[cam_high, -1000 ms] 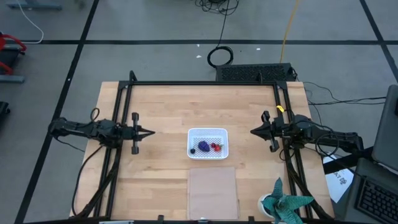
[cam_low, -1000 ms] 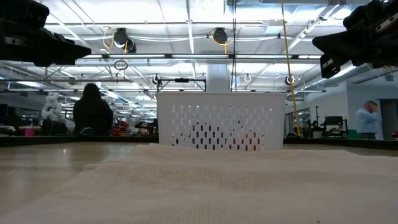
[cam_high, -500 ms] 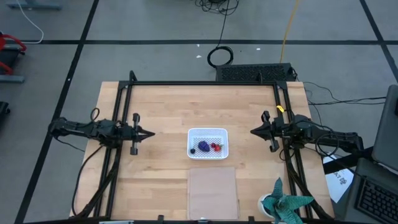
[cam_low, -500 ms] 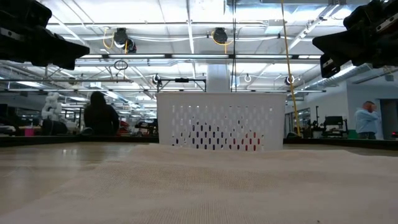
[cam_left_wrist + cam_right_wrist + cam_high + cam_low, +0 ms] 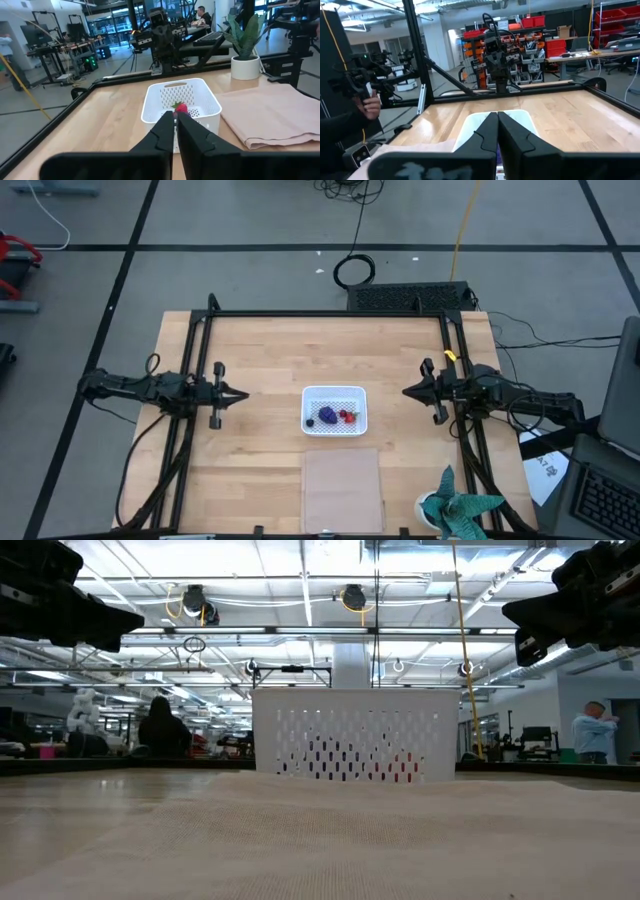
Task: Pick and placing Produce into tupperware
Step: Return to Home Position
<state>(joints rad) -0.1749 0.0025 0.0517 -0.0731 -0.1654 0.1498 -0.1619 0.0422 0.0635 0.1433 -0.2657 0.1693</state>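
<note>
Left gripper (image 5: 243, 393) hangs empty over the left part of the bench (image 5: 260, 350), pointing inward at the tupperware (image 5: 338, 397) and well apart from it. In the left wrist view its two fingers (image 5: 161, 136) are pressed together with nothing between them. The right gripper (image 5: 407, 391) mirrors it on the far side of the tub, also clenched on nothing, as its own wrist view shows. Both arms are drawn back along their rails at about the same height. This reads as a parked, resting pose rather than a reach, so neither blocks the middle of the bench.

The tupperware sits between the two grippers, close to the centre line, where either arm could get to it. All the produce lies inside it. The dark round berry (image 5: 311, 422) is at the left, with the purple grape bunch (image 5: 327, 414) just beside it. Two small red pieces are to their right, which I take to be the strawberry (image 5: 345, 417) and the cherry (image 5: 354, 415), though from above I cannot tell which is which. The low view shows red and purple through the tub's slotted wall.

A pale tan cloth (image 5: 343, 488) lies flat just beside the tub's near edge. A potted plant (image 5: 455, 508) stands at the bench's corner, well clear. No fruit is left out on the wood, so the packing looks finished.
</note>
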